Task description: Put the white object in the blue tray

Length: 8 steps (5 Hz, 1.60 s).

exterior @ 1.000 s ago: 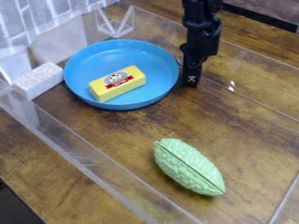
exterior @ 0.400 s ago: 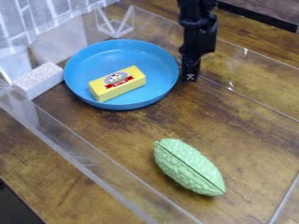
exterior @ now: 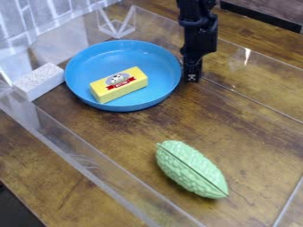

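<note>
The white object [exterior: 39,81], a small whitish-grey speckled block, lies on the wooden table at the left, just outside the blue tray's left rim. The blue tray [exterior: 83,62] is a round dish with a low rim at upper centre, and a yellow bar [exterior: 119,84] with a red-and-white label lies inside it. My black gripper [exterior: 190,79] points straight down at the tray's right rim, low over the table. Its fingers are together, shut on nothing that I can see. It is far from the white object, across the tray.
A green ribbed oval object [exterior: 192,168] lies at the lower right. Clear acrylic walls [exterior: 71,151] run around the wooden work surface, one passing diagonally along the front left.
The gripper has moved up slightly while staying at the tray's right rim. The arm above leans slightly more to the left. Nothing else has moved.
</note>
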Available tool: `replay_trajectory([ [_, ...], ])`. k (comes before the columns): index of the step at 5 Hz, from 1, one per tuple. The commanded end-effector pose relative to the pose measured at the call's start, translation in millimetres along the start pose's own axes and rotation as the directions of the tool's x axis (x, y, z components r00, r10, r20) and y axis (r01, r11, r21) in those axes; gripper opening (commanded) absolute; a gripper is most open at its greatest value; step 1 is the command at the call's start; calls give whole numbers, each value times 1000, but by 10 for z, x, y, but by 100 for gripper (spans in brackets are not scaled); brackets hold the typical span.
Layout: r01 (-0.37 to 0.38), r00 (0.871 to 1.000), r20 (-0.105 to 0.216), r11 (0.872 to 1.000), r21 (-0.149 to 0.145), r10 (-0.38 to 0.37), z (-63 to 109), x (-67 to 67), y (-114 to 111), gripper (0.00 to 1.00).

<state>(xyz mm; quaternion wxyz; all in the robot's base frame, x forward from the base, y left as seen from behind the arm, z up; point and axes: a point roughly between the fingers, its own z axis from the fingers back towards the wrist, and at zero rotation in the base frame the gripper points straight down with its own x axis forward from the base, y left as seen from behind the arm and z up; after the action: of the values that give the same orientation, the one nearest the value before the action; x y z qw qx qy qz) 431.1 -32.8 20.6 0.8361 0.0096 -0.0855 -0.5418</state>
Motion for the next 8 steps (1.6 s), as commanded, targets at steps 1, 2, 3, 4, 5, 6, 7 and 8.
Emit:
replay_trajectory([
  [1,-9,1000,11,1000,2,9,43,-87,36,0],
  [2,6,1000,24,1000,0,-6,35,-82,53,0],
  [3,21,999,38,1000,-2,-21,26,-75,66,0],
  [4,35,998,52,999,-5,-34,10,-72,70,0],
  [5,49,997,65,999,-8,-48,-13,-69,79,0],
  [6,64,995,78,998,-10,-63,-29,-65,93,0],
  [7,79,993,91,997,-13,-77,-40,-61,116,0],
  [8,94,990,106,995,-16,-92,-51,-56,134,0],
])
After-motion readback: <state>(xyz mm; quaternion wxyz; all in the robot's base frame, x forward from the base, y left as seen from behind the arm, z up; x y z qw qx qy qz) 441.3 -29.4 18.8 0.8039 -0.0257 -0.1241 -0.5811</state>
